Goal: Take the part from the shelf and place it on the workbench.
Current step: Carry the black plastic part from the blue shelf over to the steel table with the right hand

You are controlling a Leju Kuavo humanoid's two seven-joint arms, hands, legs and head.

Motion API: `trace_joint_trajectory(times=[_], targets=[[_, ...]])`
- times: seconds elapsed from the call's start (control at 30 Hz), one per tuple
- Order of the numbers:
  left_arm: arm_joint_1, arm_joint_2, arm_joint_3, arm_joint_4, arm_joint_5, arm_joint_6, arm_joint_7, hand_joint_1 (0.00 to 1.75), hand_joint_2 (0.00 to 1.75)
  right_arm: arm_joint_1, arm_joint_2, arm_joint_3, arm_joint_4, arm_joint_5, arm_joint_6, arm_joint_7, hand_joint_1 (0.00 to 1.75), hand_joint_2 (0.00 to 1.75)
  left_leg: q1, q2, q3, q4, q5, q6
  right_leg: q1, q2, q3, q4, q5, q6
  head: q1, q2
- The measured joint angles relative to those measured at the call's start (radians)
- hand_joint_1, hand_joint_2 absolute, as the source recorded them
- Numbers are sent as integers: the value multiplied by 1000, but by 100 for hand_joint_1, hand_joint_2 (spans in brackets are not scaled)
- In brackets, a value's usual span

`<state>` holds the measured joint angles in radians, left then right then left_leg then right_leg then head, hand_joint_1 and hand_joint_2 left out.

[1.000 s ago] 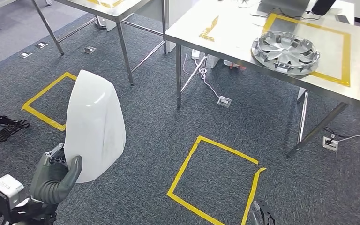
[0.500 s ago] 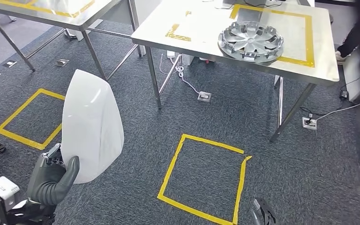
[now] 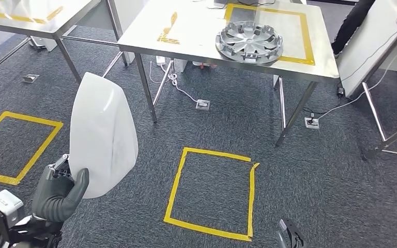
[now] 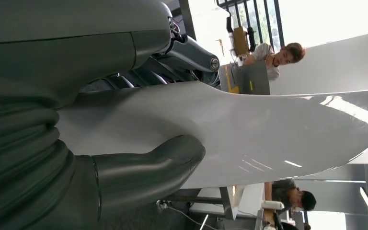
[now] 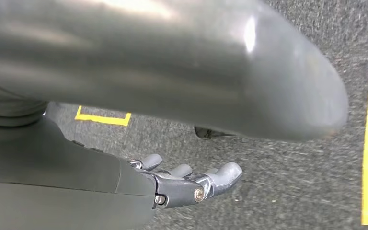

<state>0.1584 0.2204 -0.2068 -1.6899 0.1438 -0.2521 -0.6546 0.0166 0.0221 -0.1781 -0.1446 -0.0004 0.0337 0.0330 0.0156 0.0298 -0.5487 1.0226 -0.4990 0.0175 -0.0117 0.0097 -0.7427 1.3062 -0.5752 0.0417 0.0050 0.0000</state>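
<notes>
White panel part stands upright in the left hand, well short of the workbench.
Head view: thumb clamps its lower edge, fingers hidden behind. Left wrist view: same clasp. Right wrist view: right hand empty, fingers loosely spread.

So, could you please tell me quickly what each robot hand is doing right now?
Left robot hand: holding the white curved part.
Right robot hand: holds nothing, fingers loosely extended, open.
</notes>
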Motion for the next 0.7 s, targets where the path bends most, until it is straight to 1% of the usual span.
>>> trace_joint_trajectory(times=[0.03, 0.07, 0.1, 0.13, 0.17, 0.2, 0.23, 0.3, 0.33, 0.57, 0.7], targets=[[-1, -1, 0, 0, 0, 0, 0, 175, 175, 1, 0, 0, 0, 0, 0, 0, 0, 0, 0, 10, 1, 1, -2, -1, 0, -3, 9, -17, 18, -1, 0, 0], [-2, -1, 0, 0, 0, 0, 0, 175, 175, 1, 0, 0, 0, 0, 0, 0, 0, 0, 0, 20, 3, 2, -4, -2, 1, -10, 40, -74, 51, -4, 0, 0], [-4, -2, 0, 0, 0, 0, 0, 175, 175, 1, 0, 0, 0, 0, 0, 0, 0, 0, -1, 28, 6, 3, -7, -5, 2, -22, 80, -150, 81, -8, 0, 0], [-5, -3, 0, 0, 0, -1, 1, 175, 175, 0, 0, 0, 0, -1, 0, 0, 0, 0, -2, 34, 7, 4, -10, -9, 5, -33, 116, -217, 104, -13, 0, 0], [-7, -3, 0, 0, 0, -2, 2, 175, 175, 0, 0, 0, 0, -2, 0, -1, 0, 0, -4, 39, 7, 4, -13, -14, 8, -41, 141, -263, 116, -19, -1, 0], [-10, -4, 0, 0, 0, -4, 4, 175, 175, 1, 0, 0, 0, -3, 2, -3, 0, 0, -8, 42, 7, 5, -17, -15, 10, -44, 151, -283, 118, -23, -1, 0], [-12, -5, 0, 0, -1, -6, 6, 175, 175, 2, 0, 0, 0, -4, 3, -7, 0, 0, -11, 43, 6, 5, -18, -13, 10, -41, 152, -285, 118, -25, -2, 0], [-16, -7, 0, 0, -2, -9, 8, 175, 175, 3, 1, 0, 0, -6, 7, -14, 0, 0, -12, 43, 9, 2, -17, -8, 9, -39, 152, -287, 119, -27, -3, 0], [-16, -8, 0, 0, -2, -10, 9, 175, 175, 3, 1, 0, 0, -6, 8, -17, 0, 0, -12, 43, 11, -1, -14, -7, 9, -39, 152, -287, 118, -28, -4, 0], [-17, -18, 8, 0, -8, -23, 15, 175, 175, 0, 8, 0, 0, 0, 3, -18, 0, 0, -12, 39, 15, -13, -7, -25, 10, -40, 151, -285, 115, -37, -4, 0], [-17, -22, 9, 0, -9, -23, 15, 175, 175, 0, 9, 0, 0, 1, 0, -18, 0, 0, -12, 39, 15, -14, -7, -28, 10, -40, 152, -285, 116, -37, -3, 0]])
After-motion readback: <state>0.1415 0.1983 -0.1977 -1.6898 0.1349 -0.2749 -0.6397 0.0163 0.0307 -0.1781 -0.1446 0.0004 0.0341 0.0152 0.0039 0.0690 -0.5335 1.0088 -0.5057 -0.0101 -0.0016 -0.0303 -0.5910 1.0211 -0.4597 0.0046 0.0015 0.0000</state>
